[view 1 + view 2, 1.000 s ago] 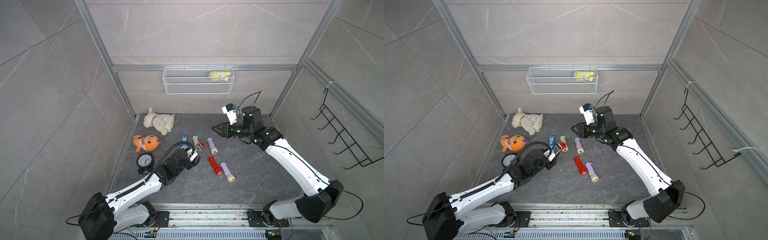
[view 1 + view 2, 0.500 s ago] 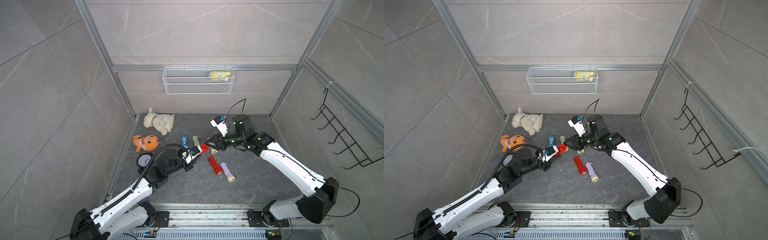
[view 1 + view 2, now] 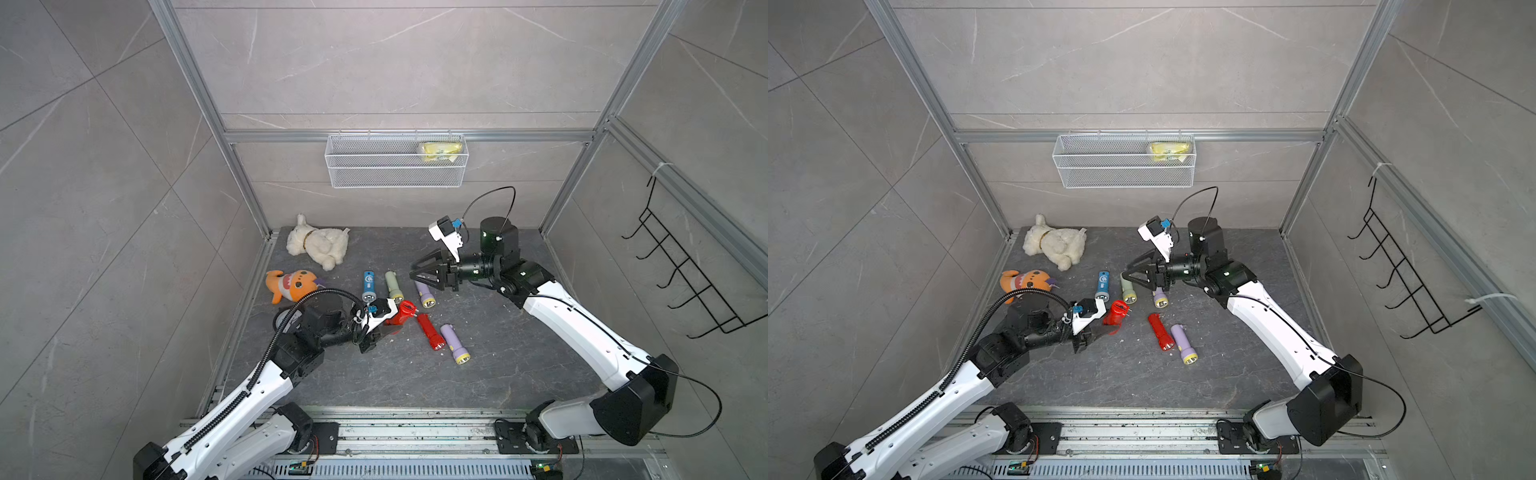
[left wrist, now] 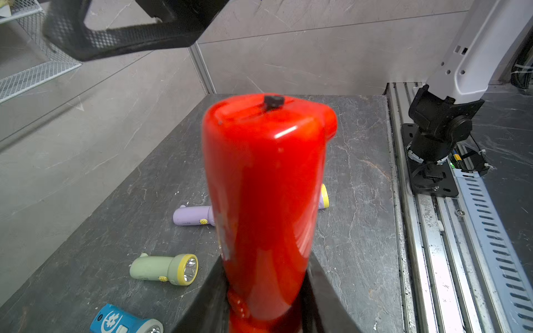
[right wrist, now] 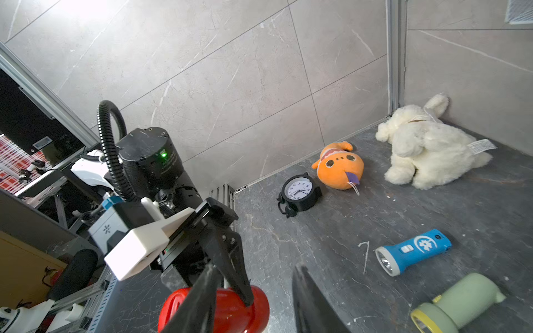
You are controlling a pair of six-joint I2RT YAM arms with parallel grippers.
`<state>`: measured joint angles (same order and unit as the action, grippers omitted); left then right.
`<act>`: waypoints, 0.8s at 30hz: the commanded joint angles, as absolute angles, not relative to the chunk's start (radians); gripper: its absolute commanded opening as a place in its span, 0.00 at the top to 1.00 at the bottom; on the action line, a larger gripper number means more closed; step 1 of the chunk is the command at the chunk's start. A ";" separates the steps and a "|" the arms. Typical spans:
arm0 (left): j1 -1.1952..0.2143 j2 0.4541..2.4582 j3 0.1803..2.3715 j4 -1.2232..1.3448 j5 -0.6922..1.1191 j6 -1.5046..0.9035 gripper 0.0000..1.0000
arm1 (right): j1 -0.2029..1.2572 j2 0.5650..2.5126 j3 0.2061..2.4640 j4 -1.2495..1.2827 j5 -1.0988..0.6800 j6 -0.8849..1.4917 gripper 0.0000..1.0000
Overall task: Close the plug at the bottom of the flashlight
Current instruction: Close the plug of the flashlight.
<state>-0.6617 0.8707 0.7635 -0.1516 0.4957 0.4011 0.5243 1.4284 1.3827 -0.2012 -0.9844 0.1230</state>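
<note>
The left jaws are clenched on the red flashlight (image 3: 399, 315), held off the bench (image 3: 519, 374) near its middle (the plug (image 3: 410, 308) sticks out of the butt end). The right jaws stand released, hovering nearer the back edge, apart from it.

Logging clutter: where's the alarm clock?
Right wrist view shows the alarm clock on the floor by the left wall, beside the orange plush; in both top views the left arm mostly hides it.
</note>
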 commanded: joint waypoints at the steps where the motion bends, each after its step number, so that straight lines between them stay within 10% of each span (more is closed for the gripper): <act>1: -0.651 0.864 0.797 -0.148 0.571 0.410 1.00 | 0.563 1.382 1.429 -0.333 -0.975 0.008 0.55; 24: -0.506 1.042 0.988 -0.349 1.164 0.466 1.00 | 0.621 1.480 1.581 -0.810 -1.299 -0.467 0.56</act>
